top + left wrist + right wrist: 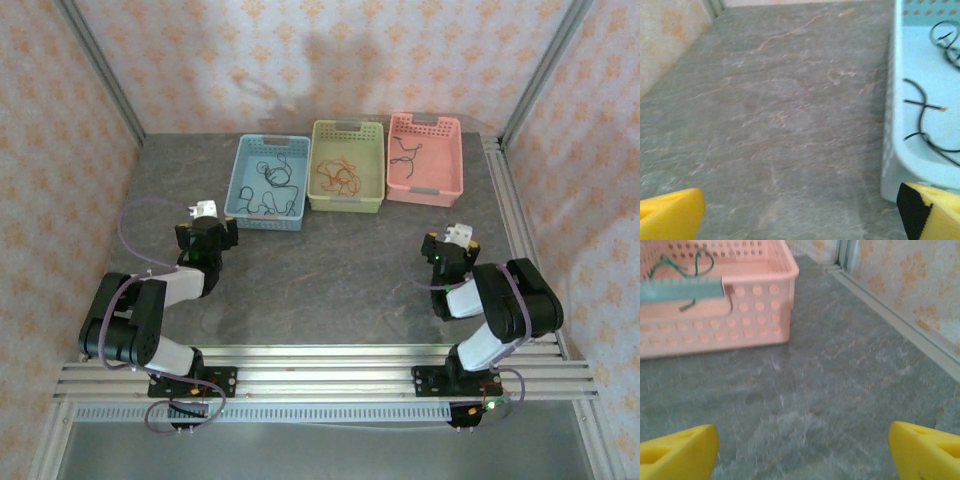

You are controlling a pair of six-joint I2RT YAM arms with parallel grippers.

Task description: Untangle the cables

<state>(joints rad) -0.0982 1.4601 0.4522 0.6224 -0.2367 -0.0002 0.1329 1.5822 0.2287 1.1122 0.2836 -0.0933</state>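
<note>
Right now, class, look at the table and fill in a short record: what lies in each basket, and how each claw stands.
blue basket: black cables, looped over one another
green basket: orange-red cables, bunched
pink basket: a dark cable
left claw: open, nothing between its fingers, over the table beside the blue basket
right claw: open, nothing between its fingers, facing the pink basket's near wall
</note>
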